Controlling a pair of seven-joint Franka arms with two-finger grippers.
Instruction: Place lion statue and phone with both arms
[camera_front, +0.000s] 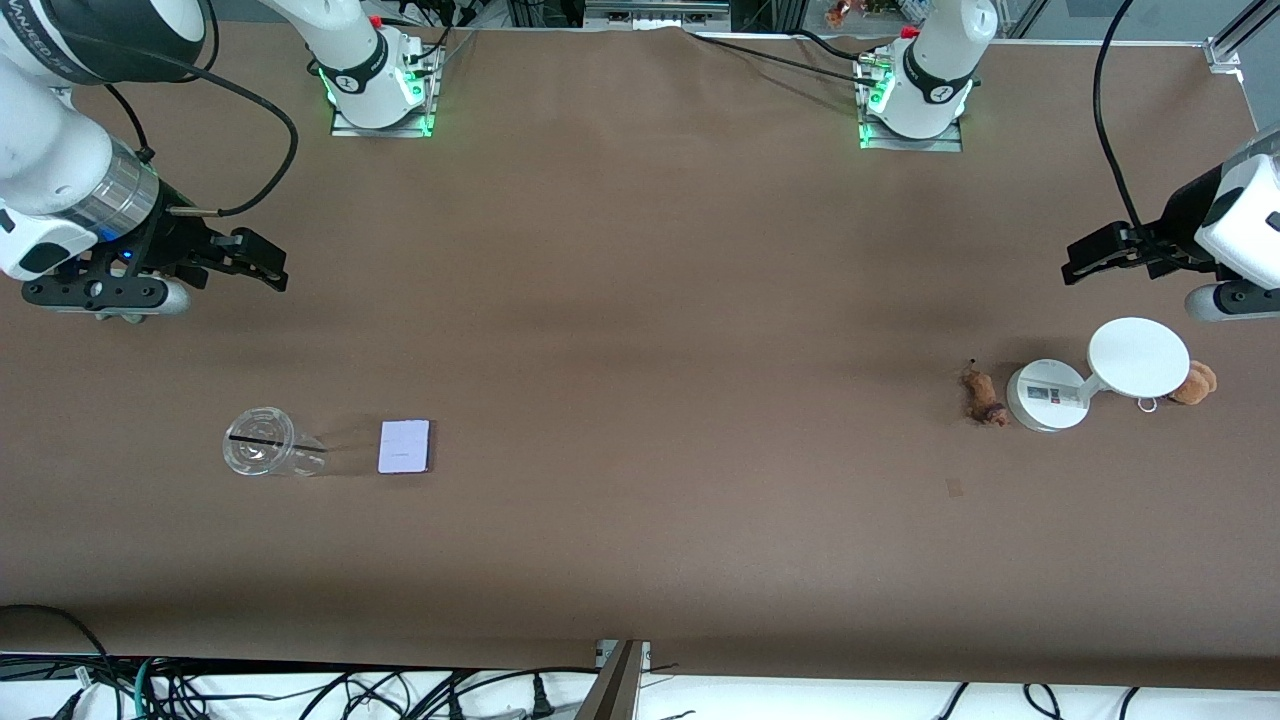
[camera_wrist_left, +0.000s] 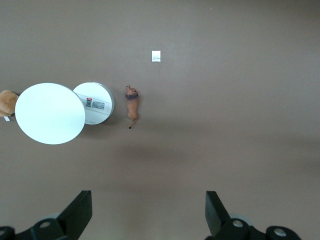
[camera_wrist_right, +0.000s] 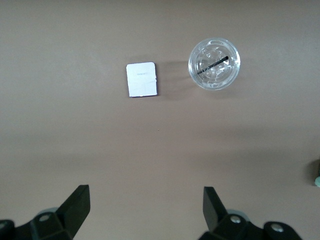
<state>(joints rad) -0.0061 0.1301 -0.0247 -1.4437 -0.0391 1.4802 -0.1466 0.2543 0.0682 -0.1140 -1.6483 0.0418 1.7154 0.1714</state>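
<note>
The label on the white stand's round base shows print, but none is legible.

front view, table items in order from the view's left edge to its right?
clear cup → phone → lion statue → white stand → tan plush

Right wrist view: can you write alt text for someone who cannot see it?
A flat rectangular pale lavender phone lies on the brown table beside a clear plastic cup. The right tool hangs open over bare table, holding nothing.
</note>
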